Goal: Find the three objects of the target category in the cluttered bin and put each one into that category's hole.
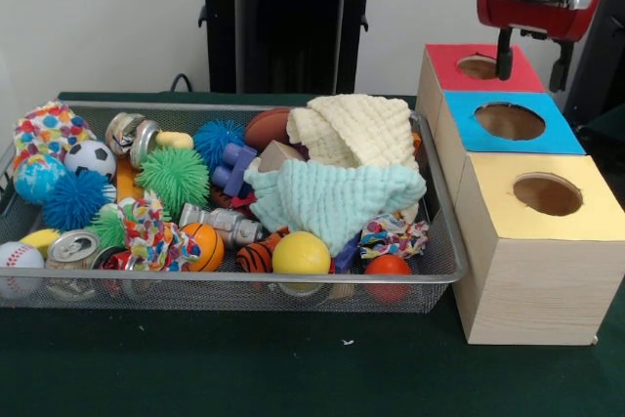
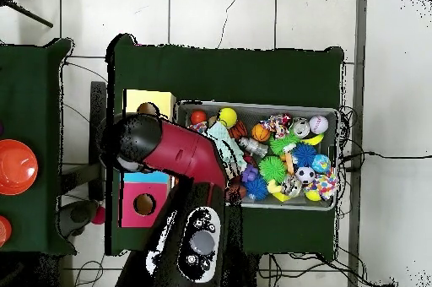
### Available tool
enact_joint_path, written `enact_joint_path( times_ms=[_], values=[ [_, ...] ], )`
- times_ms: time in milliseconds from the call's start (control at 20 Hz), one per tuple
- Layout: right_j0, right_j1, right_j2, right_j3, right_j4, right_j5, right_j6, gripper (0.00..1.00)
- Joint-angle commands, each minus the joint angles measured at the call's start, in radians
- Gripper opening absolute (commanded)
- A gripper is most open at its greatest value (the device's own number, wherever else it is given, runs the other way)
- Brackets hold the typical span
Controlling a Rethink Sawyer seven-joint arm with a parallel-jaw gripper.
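Note:
The wire mesh bin (image 1: 234,280) sits on the green table, full of toys. One see-through crumpled bottle (image 1: 223,224) lies near the bin's middle front, between an orange ball and the mint cloth. I cannot pick out any other bottles; the cloths may cover them. The blue-surround hole (image 1: 509,121) is the middle one of three on the pale wooden box (image 1: 527,280) to the right of the bin. My gripper (image 1: 532,70) hangs open and empty above the box's middle, over the blue square. In the overhead view my arm (image 2: 173,150) covers the blue hole.
A red-surround hole (image 1: 477,66) and a yellow-surround hole (image 1: 547,193) flank the blue one. A cream cloth (image 1: 356,129) and a mint cloth (image 1: 332,197) lie over the bin's right half. A silver can (image 1: 73,249), balls and spiky toys fill the left half.

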Motion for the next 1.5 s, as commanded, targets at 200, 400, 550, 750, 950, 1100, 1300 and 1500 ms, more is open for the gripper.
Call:
enact_joint_path(
  times_ms=[200, 400, 550, 750, 950, 1100, 1300, 1500],
  values=[
    [0.002, 0.03, 0.007, -0.026, -0.028, 0.087, 0.28, 1.0],
    [-0.02, 0.007, -0.018, -0.081, -0.081, 0.192, 0.239, 1.0],
    [-0.057, -0.022, -0.04, -0.154, -0.148, 0.316, 0.163, 1.0],
    [-0.1, -0.037, -0.061, -0.204, -0.195, 0.289, 0.112, 1.0],
    [-0.133, -0.042, -0.077, -0.224, -0.251, 0.216, 0.076, 1.0],
    [-0.154, -0.033, -0.079, -0.227, -0.278, 0.165, 0.086, 1.0],
    [-0.172, -0.019, -0.062, -0.236, -0.316, 0.066, 0.066, 1.0],
    [-0.171, -0.004, -0.075, -0.269, -0.34, 0.05, 0.112, 1.0]
  ],
)
